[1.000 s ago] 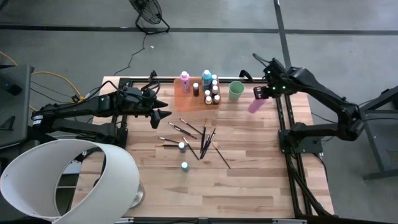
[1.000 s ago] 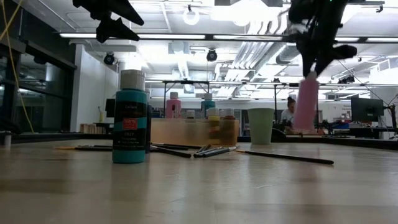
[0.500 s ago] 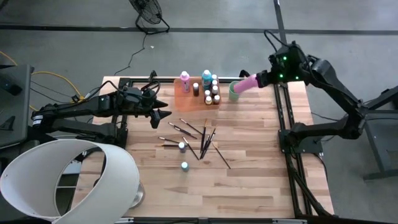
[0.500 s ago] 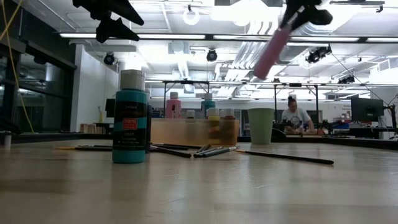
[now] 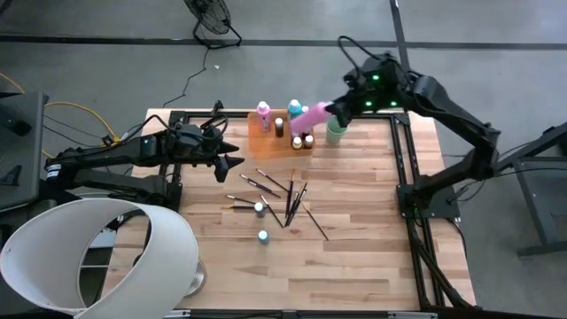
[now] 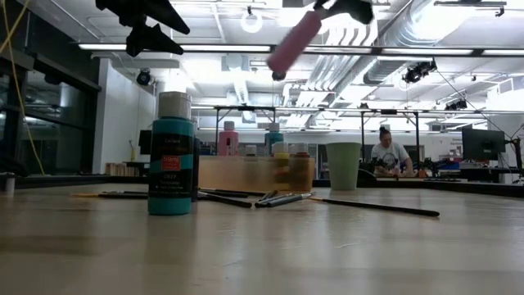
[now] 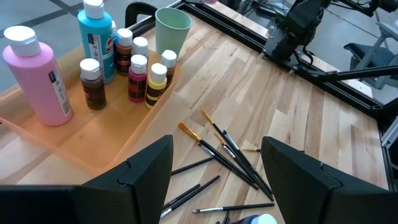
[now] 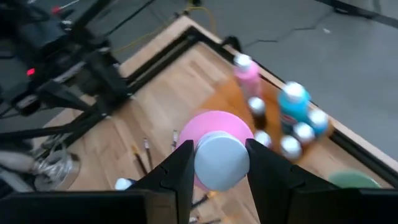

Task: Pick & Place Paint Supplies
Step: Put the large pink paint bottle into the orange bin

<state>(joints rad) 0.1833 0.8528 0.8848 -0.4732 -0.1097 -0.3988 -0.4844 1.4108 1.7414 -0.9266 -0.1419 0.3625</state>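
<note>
Gripping a pink bottle (image 5: pixel 312 116) (white cap, tilted nearly sideways), the right gripper (image 5: pixel 337 110) hangs above the orange tray (image 5: pixel 263 140), its fingers clamped on the bottle's cap. The bottle's label is too blurred to read. The left gripper (image 5: pixel 232 154) waits spread apart over the counter (image 5: pixel 354 239).

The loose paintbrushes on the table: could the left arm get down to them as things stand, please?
Probably yes. The left gripper hangs with jaws open and empty beside the paintbrushes, and nothing stands between them. The right gripper carries a pink bottle over the orange tray, well clear.
</note>
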